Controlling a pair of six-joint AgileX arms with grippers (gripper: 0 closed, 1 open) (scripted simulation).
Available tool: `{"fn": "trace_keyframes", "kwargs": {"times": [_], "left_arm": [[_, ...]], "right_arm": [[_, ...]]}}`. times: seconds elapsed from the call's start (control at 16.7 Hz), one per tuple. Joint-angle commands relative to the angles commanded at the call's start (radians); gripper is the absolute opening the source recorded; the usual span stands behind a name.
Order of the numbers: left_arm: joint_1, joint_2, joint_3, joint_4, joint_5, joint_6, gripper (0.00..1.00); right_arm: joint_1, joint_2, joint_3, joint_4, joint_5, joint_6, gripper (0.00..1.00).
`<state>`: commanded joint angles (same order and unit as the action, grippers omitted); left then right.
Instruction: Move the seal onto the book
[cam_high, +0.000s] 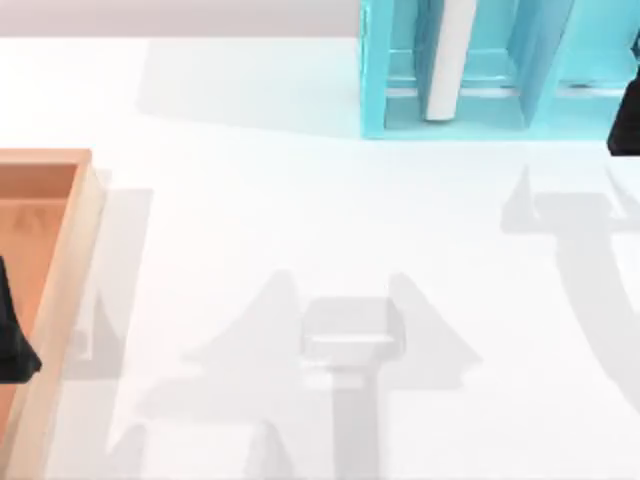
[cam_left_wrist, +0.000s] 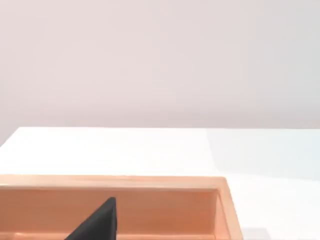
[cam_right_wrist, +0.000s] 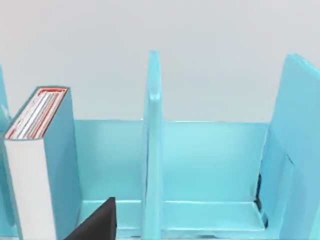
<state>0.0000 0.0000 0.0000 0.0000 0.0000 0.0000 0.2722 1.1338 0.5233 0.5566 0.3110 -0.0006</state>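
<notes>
The seal is out of view. The book (cam_high: 447, 60) stands upright in the light-blue shelf (cam_high: 375, 90) at the table's back right. Its white spine faces forward, and the right wrist view shows its teal cover (cam_right_wrist: 60, 160). My left gripper (cam_high: 12, 345) shows as a black shape at the left edge, over the wooden tray (cam_high: 70, 260). My right gripper (cam_high: 626, 110) shows as a black shape at the right edge, in front of the shelf. A dark part of each gripper also appears in its own wrist view.
The wooden tray (cam_left_wrist: 220, 187) has raised walls and lies along the table's left edge. Upright dividers (cam_right_wrist: 152, 150) split the shelf into compartments. Soft grey shadows of the arms fall on the white table (cam_high: 300, 200) in the middle and at the right.
</notes>
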Motion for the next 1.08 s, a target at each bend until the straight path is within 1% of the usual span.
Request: {"fn": "trace_keyframes", "kwargs": {"times": [0.3, 0.54, 0.78, 1.08], "left_arm": [[0.000, 0.000, 0.000, 0.000, 0.000, 0.000, 1.00], [0.000, 0.000, 0.000, 0.000, 0.000, 0.000, 1.00], [0.000, 0.000, 0.000, 0.000, 0.000, 0.000, 1.00], [0.000, 0.000, 0.000, 0.000, 0.000, 0.000, 1.00]], "right_arm": [[0.122, 0.564, 0.243, 0.258, 0.134, 0.029, 1.00], [0.199, 0.902, 0.398, 0.422, 0.216, 0.058, 1.00], [0.244, 1.077, 0.489, 0.518, 0.263, 0.078, 1.00], [0.250, 1.101, 0.502, 0.532, 0.269, 0.082, 1.00]]}}
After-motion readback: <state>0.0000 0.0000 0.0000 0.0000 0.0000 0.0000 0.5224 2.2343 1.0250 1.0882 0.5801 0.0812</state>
